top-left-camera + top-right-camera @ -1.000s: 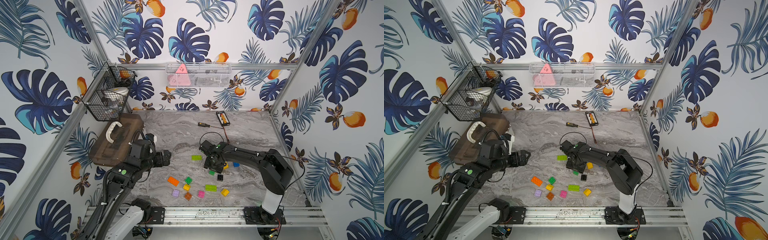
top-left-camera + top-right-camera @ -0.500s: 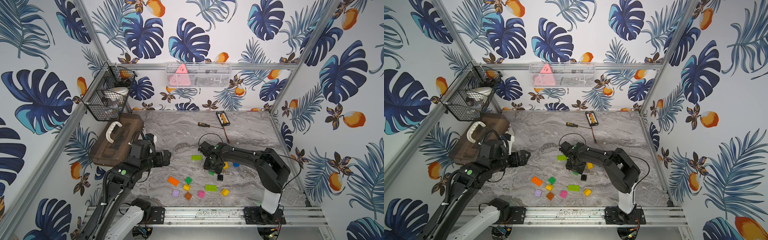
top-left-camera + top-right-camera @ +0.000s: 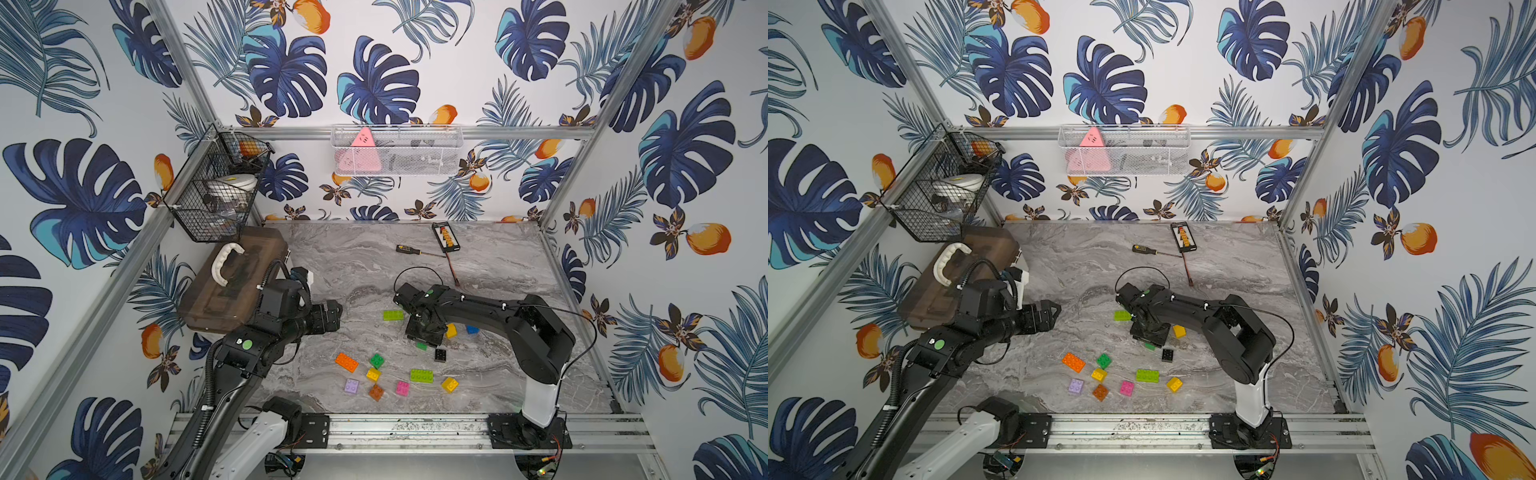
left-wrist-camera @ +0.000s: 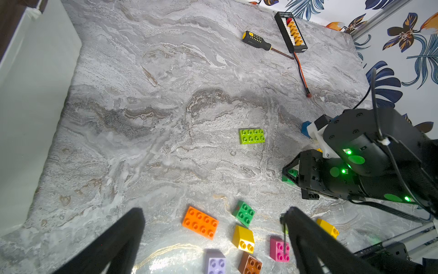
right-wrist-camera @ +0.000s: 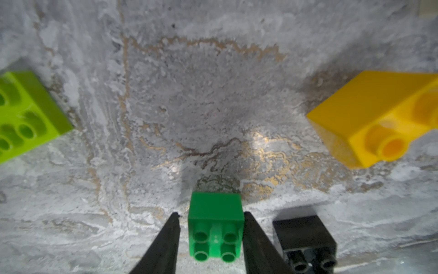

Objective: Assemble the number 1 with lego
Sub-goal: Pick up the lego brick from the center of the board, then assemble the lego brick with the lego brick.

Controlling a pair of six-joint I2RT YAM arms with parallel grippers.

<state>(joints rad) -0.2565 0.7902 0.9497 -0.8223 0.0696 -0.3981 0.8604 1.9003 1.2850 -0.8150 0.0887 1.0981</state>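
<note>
Two robot arms reach over the grey tabletop (image 3: 374,266). The right gripper (image 5: 211,213) points down at a small green brick (image 5: 216,227), which sits on the tabletop near the middle. Its jaws stand one on each side of this brick. One jaw looks like it touches the brick, but a thin strip of tabletop shows between the other jaw and the brick, so the jaws are a little apart and not squeezing it. A black brick (image 5: 305,237) sits just beside the green one. A yellow brick (image 3: 451,331) and a blue brick (image 3: 472,330) lie close together next to the right arm. A long lime brick (image 3: 392,315) lies on the other side of that gripper. Eight more lego pieces (image 3: 351,386) lie in a bunch nearer the metal rail (image 3: 415,432), among them a long orange brick (image 3: 346,362) and a pink brick (image 3: 402,387). The left gripper (image 3: 336,318) hangs above the tabletop near a brown box (image 3: 232,286), with its jaws wide apart and nothing between them.
</note>
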